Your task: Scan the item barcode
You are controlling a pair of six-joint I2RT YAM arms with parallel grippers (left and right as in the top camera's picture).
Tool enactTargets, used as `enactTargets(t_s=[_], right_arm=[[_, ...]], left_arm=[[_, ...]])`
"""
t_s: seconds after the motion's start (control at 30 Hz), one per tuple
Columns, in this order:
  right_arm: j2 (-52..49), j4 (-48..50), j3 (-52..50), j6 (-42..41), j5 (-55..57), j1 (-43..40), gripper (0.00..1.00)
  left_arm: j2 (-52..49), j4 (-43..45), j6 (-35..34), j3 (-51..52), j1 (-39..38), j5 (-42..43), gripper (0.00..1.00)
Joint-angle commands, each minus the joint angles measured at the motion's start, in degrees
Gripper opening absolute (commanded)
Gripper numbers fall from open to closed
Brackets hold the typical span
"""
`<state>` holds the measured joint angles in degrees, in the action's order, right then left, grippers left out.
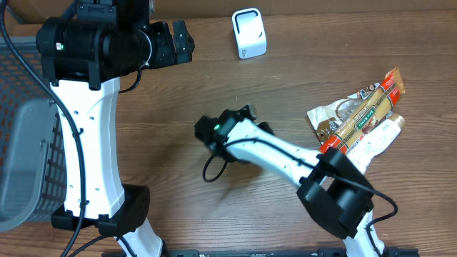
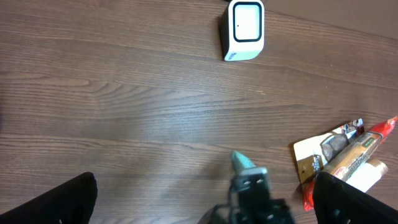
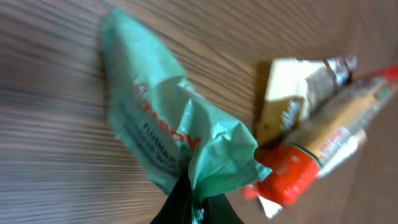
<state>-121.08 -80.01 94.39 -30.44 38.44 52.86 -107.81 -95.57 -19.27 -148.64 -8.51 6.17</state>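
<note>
The right gripper (image 3: 194, 198) is clenched on the green packet (image 3: 155, 118) by a crumpled edge; that thin pinch could slip before reaching the scanner (image 1: 249, 33) ahead.

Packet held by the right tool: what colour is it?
The packet is mint green with some red lettering, clearest in the right wrist view.

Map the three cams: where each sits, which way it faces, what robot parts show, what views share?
Overhead: above the table, facing straight down on scanner, snack pile, basket; left arm and right arm show.
Left wrist: on the left arm, looking down on scanner and pile; open left fingers at bottom corners, right gripper between.
Right wrist: close on green pack pinched by right fingers; pile behind.
Shared: pile in all three; scanner in overhead and left wrist.
</note>
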Motion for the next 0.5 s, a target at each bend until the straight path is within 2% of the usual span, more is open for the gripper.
enactTargets(t_s=[0.0,0.23,0.3,0.33,0.37,0.4,0.47], right_arm=[[-2.5,4.7,0.1,2.7,-5.2,5.0,0.04],[-2.5,8.5,0.1,6.6,-6.4,10.3,0.04],[-2.5,8.9,0.1,6.7,-6.4,10.7,0.13],[-2.5,9.2,0.1,6.7,-6.6,10.7,0.29],[-2.5,9.5,0.1,6.7,-6.8,10.7,0.61],[-2.5,9.8,0.1,6.6,-7.2,10.3,0.75],[-2.5,11.0,0.2,6.4,-10.1,8.9,0.89]], left_arm=[[-0.5,0.2,0.9,-0.3,-0.1,-0.4,1.00],[-0.5,0.2,0.9,-0.3,-0.1,-0.4,1.00],[-0.5,0.2,0.9,-0.3,-0.1,-0.4,1.00],[-0.5,0.2,0.9,-0.3,-0.1,-0.4,1.00],[-0.5,0.2,0.9,-0.3,-0.1,-0.4,1.00],[-0.5,0.2,0.9,-0.3,-0.1,-0.4,1.00],[-0.5,0.2,0.9,-0.3,-0.1,-0.4,0.99]])
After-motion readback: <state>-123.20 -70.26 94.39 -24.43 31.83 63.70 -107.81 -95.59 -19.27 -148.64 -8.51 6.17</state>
